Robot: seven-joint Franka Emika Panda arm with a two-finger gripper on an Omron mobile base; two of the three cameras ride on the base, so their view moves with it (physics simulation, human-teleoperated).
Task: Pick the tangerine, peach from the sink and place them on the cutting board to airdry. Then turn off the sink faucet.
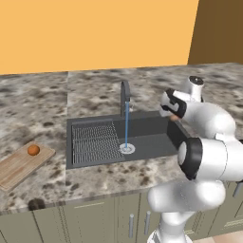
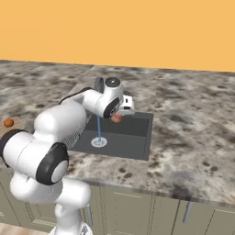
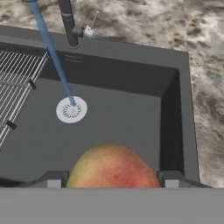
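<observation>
My gripper (image 3: 113,181) is shut on the peach (image 3: 113,168), a reddish-pink fruit with a pale patch, held over the right half of the dark grey sink (image 3: 127,127). The base views show the peach (image 2: 117,118) tucked under the hand (image 1: 173,114) at about rim height. The tangerine (image 1: 33,150) rests on the far end of the wooden cutting board (image 1: 16,167), left of the sink. The sink faucet (image 1: 125,97) stands behind the basin, and a blue stream of water (image 1: 126,128) falls from it onto the silver drain (image 3: 71,109). Its small light lever (image 3: 89,30) sticks out beside the spout.
A ribbed draining grid (image 1: 95,141) covers the sink's left half. Speckled stone counter (image 1: 209,80) surrounds the basin, with an orange wall behind it. A small dark blotch in the stone shows at the counter's front edge, below the board. Cabinet doors (image 1: 118,220) run under the counter.
</observation>
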